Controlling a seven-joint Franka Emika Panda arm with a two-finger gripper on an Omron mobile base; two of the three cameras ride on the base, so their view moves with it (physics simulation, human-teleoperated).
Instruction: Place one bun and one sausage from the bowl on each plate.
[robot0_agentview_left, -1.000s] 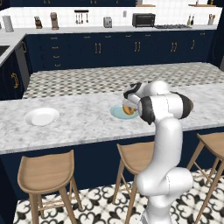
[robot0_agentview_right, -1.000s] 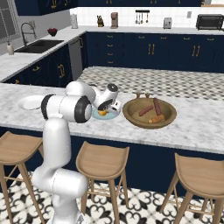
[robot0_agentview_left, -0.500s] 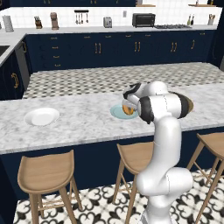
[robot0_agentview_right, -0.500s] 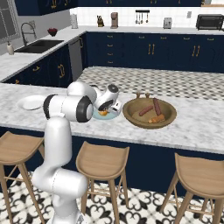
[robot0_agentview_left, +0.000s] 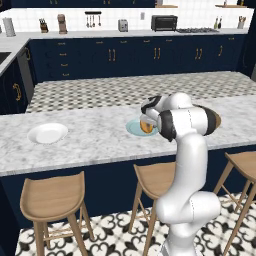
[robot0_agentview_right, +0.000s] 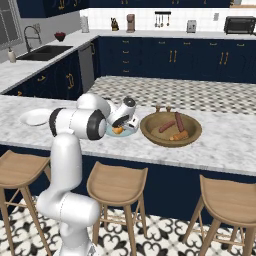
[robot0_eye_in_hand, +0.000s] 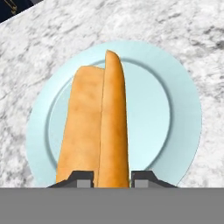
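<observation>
The gripper (robot0_eye_in_hand: 112, 178) hangs just over the pale teal-blue plate (robot0_eye_in_hand: 179, 109), its two finger tips clamped on the near end of a split golden bun (robot0_eye_in_hand: 98, 127), which points away from the hand across the plate's middle. Whether the bun's far end touches the plate cannot be told. In the left base view the gripper (robot0_agentview_left: 146, 126) sits at the plate (robot0_agentview_left: 133, 128) with the orange bun (robot0_agentview_left: 146, 127) under it, and the arm's elbow covers the plate's right side. In the right base view the bun (robot0_agentview_right: 118, 130) shows below the white hand, over the teal plate (robot0_agentview_right: 127, 133).

The wooden bowl (robot0_agentview_right: 192, 138) stands on the marble worktop (robot0_agentview_right: 230, 145) just right of the teal plate. Inside it lie two reddish sausages (robot0_agentview_right: 167, 126), one lying across and one pointing away, and an orange bun (robot0_agentview_right: 179, 135) near the front rim.

The white plate (robot0_agentview_left: 47, 133) lies bare, well apart to the left on the same worktop (robot0_agentview_left: 95, 135); in the right base view its edge (robot0_agentview_right: 34, 117) shows behind the arm's shoulder
</observation>
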